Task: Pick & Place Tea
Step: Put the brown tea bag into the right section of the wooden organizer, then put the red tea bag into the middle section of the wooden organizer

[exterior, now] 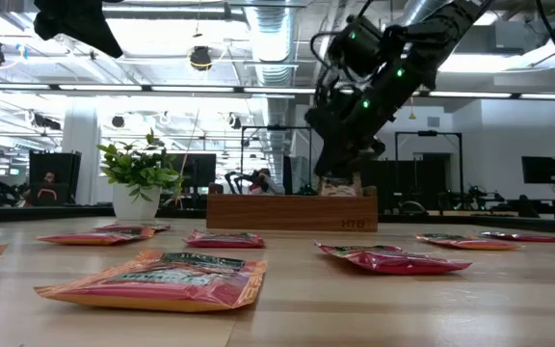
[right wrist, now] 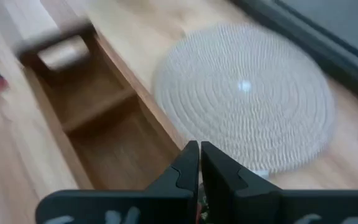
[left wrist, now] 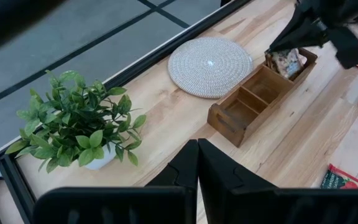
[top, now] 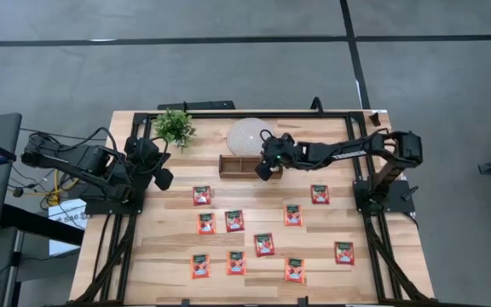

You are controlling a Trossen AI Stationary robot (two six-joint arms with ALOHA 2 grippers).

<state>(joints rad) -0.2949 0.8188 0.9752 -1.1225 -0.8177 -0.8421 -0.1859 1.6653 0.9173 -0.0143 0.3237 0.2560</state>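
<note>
Several red tea sachets [top: 264, 244] lie flat and scattered over the wooden table. Pale beige tea sachets [left wrist: 286, 62] stand on edge in the right-end compartment of the brown wooden tray [top: 239, 165]. My right gripper [top: 267, 167] is shut and slants down over that end of the tray, just above the beige sachets [exterior: 340, 185]. In the right wrist view the tray and a woven disc show past its shut fingertips [right wrist: 199, 152]. My left gripper [top: 162, 177] waits shut and raised at the table's left, holding nothing. My right gripper hangs close over the upper edges of the beige sachets [left wrist: 277, 55] in the tray's right-end compartment. Its own dark body covers the spot, so I cannot tell whether the fingers touch them.
A round white woven disc [top: 247, 135] lies just beyond the tray. A small potted plant [top: 175, 126] stands at the far left. The tray's middle [left wrist: 263, 90] and left [left wrist: 232, 113] compartments look empty in the left wrist view. Black frame rails run along the table's edges.
</note>
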